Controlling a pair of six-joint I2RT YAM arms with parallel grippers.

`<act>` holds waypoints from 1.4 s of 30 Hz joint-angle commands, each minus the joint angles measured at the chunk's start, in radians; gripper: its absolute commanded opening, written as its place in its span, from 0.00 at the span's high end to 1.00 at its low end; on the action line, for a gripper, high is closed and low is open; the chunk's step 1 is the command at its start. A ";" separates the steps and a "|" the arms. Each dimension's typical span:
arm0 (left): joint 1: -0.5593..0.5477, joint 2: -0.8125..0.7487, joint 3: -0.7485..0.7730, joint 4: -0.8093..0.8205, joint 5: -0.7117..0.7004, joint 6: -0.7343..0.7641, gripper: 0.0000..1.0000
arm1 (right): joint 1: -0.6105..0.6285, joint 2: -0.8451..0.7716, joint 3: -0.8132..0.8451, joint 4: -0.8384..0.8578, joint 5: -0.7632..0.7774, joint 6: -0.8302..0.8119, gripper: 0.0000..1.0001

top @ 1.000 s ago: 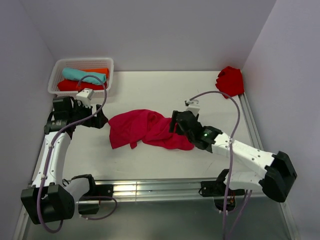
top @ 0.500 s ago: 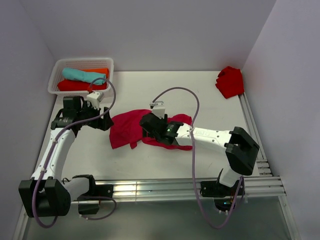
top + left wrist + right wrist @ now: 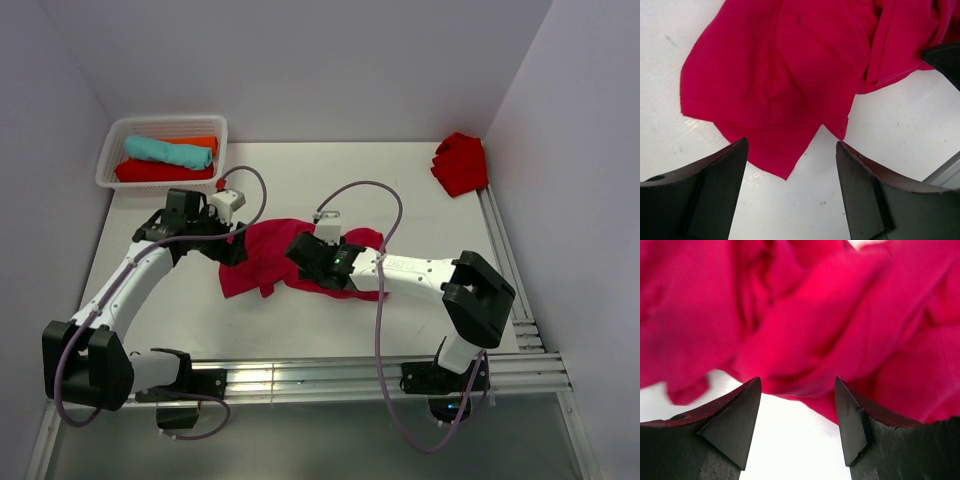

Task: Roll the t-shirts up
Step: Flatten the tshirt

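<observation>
- In the far left corner, a white plastic basket (image 3: 105,172) holds three rolled t-shirts (image 3: 168,152): teal, orange and scarlet.
- The left claw (image 3: 235,250) stands at the left edge of the cloth, its jaws wide and with nothing between them. In its wrist view a hem corner lies just ahead of the fingertips.
- The raspberry-crimson soft cloth t-shirt (image 3: 268,258) lies crumpled in the middle of the white tabletop (image 3: 330,190). Its long axis runs left to right.
- The right claw (image 3: 298,250) hangs low over the middle of this shirt, also wide and holding nothing. Folds fill its wrist view.
- I judge that the left claw is nearer to the left end, but the right one is already closing and probably grips first.
- A crumpled scarlet t-shirt (image 3: 460,163) waits in the far right corner, well apart from both claws.
</observation>
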 commanded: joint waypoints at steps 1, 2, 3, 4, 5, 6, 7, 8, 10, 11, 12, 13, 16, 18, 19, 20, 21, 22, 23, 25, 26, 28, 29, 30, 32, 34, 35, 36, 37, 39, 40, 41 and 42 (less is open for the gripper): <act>-0.050 0.031 0.048 0.037 -0.033 -0.002 0.24 | -0.005 -0.023 -0.002 -0.050 0.065 0.062 0.33; -0.078 0.051 0.050 0.040 -0.050 -0.003 0.24 | -0.005 -0.017 0.003 -0.063 0.070 0.074 0.33; -0.092 0.060 0.052 0.048 -0.061 -0.003 0.24 | -0.005 -0.012 0.005 -0.081 0.076 0.084 0.33; -0.107 0.072 0.053 0.054 -0.070 -0.003 0.24 | -0.007 -0.008 -0.002 -0.083 0.079 0.088 0.33; -0.133 0.083 0.055 0.058 -0.078 -0.003 0.23 | -0.007 -0.008 -0.008 -0.077 0.076 0.096 0.33; -0.148 0.110 0.058 0.061 -0.084 0.001 0.23 | -0.010 -0.008 -0.017 -0.063 0.072 0.099 0.34; -0.158 0.124 0.061 0.069 -0.088 0.004 0.23 | -0.013 -0.012 -0.032 -0.054 0.070 0.100 0.35; -0.179 0.158 0.065 0.071 -0.093 0.003 0.23 | -0.022 -0.014 -0.040 -0.046 0.064 0.107 0.39; -0.201 0.186 0.075 0.071 -0.093 0.004 0.23 | -0.033 -0.026 -0.057 -0.029 0.058 0.111 0.46; -0.213 0.199 0.076 0.077 -0.096 0.004 0.23 | -0.037 -0.031 -0.063 -0.026 0.058 0.110 0.49; -0.237 0.224 0.076 0.084 -0.104 0.003 0.23 | -0.046 -0.037 -0.068 -0.020 0.058 0.111 0.56; -0.251 0.235 0.078 0.091 -0.124 0.004 0.23 | -0.050 -0.046 -0.077 -0.017 0.055 0.111 0.59; -0.300 0.287 0.084 0.123 -0.174 0.004 0.23 | -0.071 -0.063 -0.089 -0.009 0.047 0.107 0.75; -0.323 0.325 0.090 0.137 -0.182 0.003 0.23 | -0.080 -0.075 -0.094 -0.012 0.049 0.111 0.84; -0.329 0.335 0.093 0.141 -0.187 0.001 0.22 | -0.085 -0.092 -0.104 -0.014 0.053 0.111 0.86; -0.340 0.354 0.094 0.147 -0.193 0.003 0.22 | -0.089 -0.101 -0.109 -0.015 0.055 0.116 0.89; -0.346 0.361 0.095 0.150 -0.194 0.003 0.22 | -0.094 -0.113 -0.118 -0.014 0.055 0.119 0.90; -0.352 0.367 0.098 0.152 -0.197 0.003 0.22 | -0.103 -0.139 -0.133 -0.014 0.055 0.119 0.91; -0.365 0.374 0.098 0.152 -0.199 0.004 0.22 | -0.108 -0.152 -0.141 -0.012 0.055 0.120 0.93; -0.374 0.376 0.091 0.157 -0.204 0.009 0.22 | -0.120 -0.187 -0.161 -0.014 0.056 0.122 0.94; -0.383 0.376 0.088 0.157 -0.210 0.010 0.22 | -0.129 -0.199 -0.166 -0.014 0.055 0.120 0.95; -0.392 0.378 0.079 0.161 -0.248 0.014 0.22 | -0.142 -0.231 -0.179 -0.011 0.050 0.113 0.95; -0.397 0.376 0.076 0.164 -0.269 0.012 0.22 | -0.152 -0.241 -0.184 -0.011 0.050 0.110 0.96; -0.399 0.373 0.072 0.166 -0.300 0.012 0.22 | -0.155 -0.250 -0.184 -0.012 0.052 0.110 0.96; -0.400 0.365 0.053 0.175 -0.328 0.013 0.24 | -0.163 -0.268 -0.190 -0.014 0.052 0.102 0.96; -0.403 0.361 0.038 0.175 -0.364 0.017 0.29 | -0.174 -0.284 -0.190 -0.020 0.053 0.099 0.96; -0.403 0.356 0.030 0.177 -0.389 0.018 0.31 | -0.182 -0.288 -0.190 -0.021 0.053 0.097 0.97; -0.406 0.353 0.027 0.177 -0.389 0.018 0.32 | -0.185 -0.294 -0.193 -0.021 0.053 0.097 0.96; -0.405 0.350 0.024 0.178 -0.406 0.020 0.39 | -0.188 -0.307 -0.193 -0.023 0.053 0.093 0.97; -0.406 0.341 0.015 0.178 -0.436 0.021 0.45 | -0.200 -0.319 -0.193 -0.027 0.053 0.087 0.98; -0.406 0.336 0.012 0.180 -0.450 0.023 0.54 | -0.205 -0.334 -0.192 -0.028 0.055 0.081 0.98; -0.406 0.329 0.010 0.177 -0.457 0.024 0.58 | -0.209 -0.343 -0.193 -0.032 0.056 0.076 0.99; -0.405 0.322 0.009 0.177 -0.463 0.024 0.61 | -0.217 -0.353 -0.195 -0.035 0.056 0.073 0.99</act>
